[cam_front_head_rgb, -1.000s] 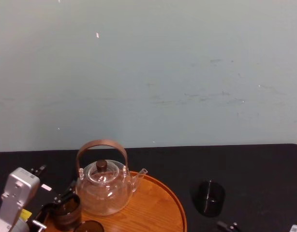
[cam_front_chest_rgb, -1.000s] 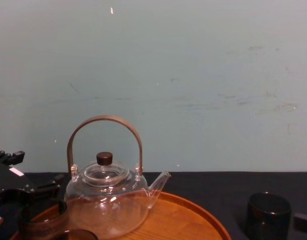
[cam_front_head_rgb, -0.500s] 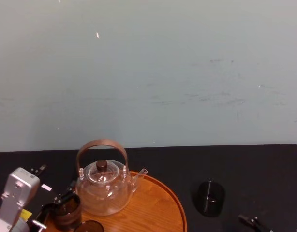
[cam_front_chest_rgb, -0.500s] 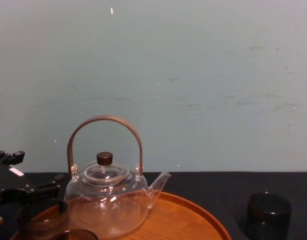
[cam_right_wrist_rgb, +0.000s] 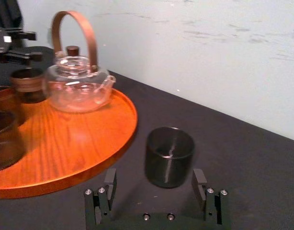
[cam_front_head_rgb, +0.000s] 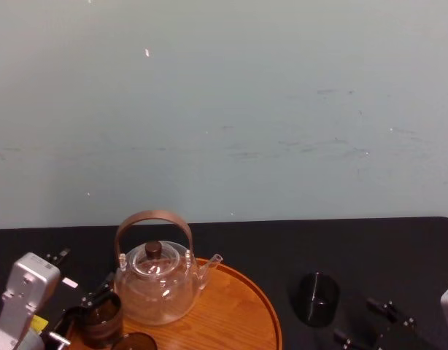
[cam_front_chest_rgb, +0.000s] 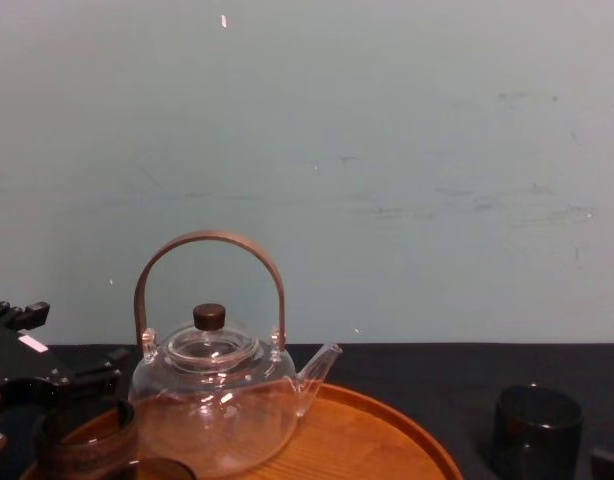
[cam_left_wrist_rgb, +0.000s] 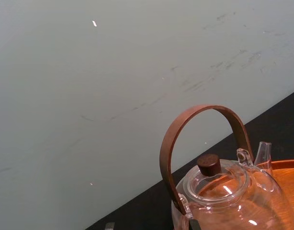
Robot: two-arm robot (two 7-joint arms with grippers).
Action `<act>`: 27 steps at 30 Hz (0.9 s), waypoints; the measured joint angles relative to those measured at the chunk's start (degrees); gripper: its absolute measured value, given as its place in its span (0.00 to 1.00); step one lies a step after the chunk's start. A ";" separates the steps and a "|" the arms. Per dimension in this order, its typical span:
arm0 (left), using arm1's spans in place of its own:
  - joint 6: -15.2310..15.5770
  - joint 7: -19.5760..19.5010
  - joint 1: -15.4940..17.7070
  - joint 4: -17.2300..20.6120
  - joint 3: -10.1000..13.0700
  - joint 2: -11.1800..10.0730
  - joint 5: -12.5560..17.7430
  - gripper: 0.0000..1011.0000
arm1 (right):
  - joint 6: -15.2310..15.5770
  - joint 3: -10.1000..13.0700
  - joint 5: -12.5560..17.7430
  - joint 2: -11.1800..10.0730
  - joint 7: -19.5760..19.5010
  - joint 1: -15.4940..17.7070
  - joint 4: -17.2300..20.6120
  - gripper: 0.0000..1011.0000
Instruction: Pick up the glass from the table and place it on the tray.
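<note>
One glass (cam_front_head_rgb: 317, 297), dark and smoky, stands upright on the black surface (cam_front_head_rgb: 399, 251), to the right of the tray (cam_front_head_rgb: 242, 310) and clear of its rim.

The right end effector (cam_right_wrist_rgb: 154, 176) sits low over the surface at the near right, just beyond the glass on its right and near side. It is spread wide. In the right wrist view the glass stands just ahead of the gap between the two fingertips (cam_right_wrist_rgb: 110, 176), and neither appears to touch it.

On the round orange-brown tray, a clear glass teapot (cam_front_head_rgb: 155, 286) with an arched wooden handle stands toward the far left, its spout pointing right. Three brown tumblers (cam_front_head_rgb: 100, 321) stand on the tray's near-left part, close to the teapot, one of them cut off by the head view's lower edge.

The left end effector (cam_right_wrist_rgb: 36, 45) rests at the far left of the scene, beside the tray and just behind the left tumbler. Its prongs are spread apart and hold nothing. A pale grey-green wall (cam_front_head_rgb: 246, 109) rises behind the surface.
</note>
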State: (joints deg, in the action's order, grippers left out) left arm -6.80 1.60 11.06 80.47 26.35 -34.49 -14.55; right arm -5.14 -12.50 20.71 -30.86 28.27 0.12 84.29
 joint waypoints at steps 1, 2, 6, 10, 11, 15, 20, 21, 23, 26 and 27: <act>0.00 0.00 0.00 0.00 0.00 0.00 0.00 0.99 | 0.14 0.00 0.05 0.04 0.03 -0.43 -0.39 0.99; 0.00 0.00 0.00 0.00 0.00 0.00 0.00 0.99 | 0.44 -0.04 0.13 0.11 0.11 -1.40 -1.27 0.99; 0.00 0.00 0.00 0.00 0.00 0.00 0.00 0.99 | 1.33 -0.25 0.24 0.26 0.29 -3.68 -3.37 0.99; 0.00 0.00 0.00 0.00 0.00 0.00 0.00 0.99 | 2.80 -0.64 0.78 0.37 0.82 -5.49 -4.71 0.99; 0.00 0.00 0.00 0.00 0.00 0.00 0.00 0.99 | 3.28 -0.71 0.96 0.36 0.89 -5.78 -4.81 0.99; 0.00 0.00 0.00 0.00 0.00 0.00 0.00 0.99 | 5.57 -0.98 1.87 0.31 0.99 -6.81 -4.98 0.99; 0.00 0.00 0.00 0.00 0.00 0.00 0.00 0.99 | 7.95 -1.85 2.08 -0.02 0.89 -8.25 -5.15 0.99; 0.00 0.00 0.00 0.00 0.00 0.00 0.00 0.99 | 7.94 -1.85 2.08 -0.02 0.88 -8.20 -5.16 0.99; 0.00 0.00 0.00 0.00 0.00 0.00 0.00 0.99 | 7.89 -1.82 2.08 -0.02 0.87 -8.14 -5.16 0.99; 0.00 0.00 0.00 0.00 0.00 0.00 0.00 0.99 | 7.76 -1.74 2.08 -0.02 0.86 -8.01 -5.13 0.99; 0.00 0.00 0.00 0.00 0.00 0.00 0.00 0.99 | 7.70 -1.72 2.07 -0.01 0.86 -7.98 -5.12 0.99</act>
State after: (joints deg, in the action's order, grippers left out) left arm -6.80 1.61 11.05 80.47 26.35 -34.49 -14.55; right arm 2.56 -14.22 22.78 -30.87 29.13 -7.86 79.17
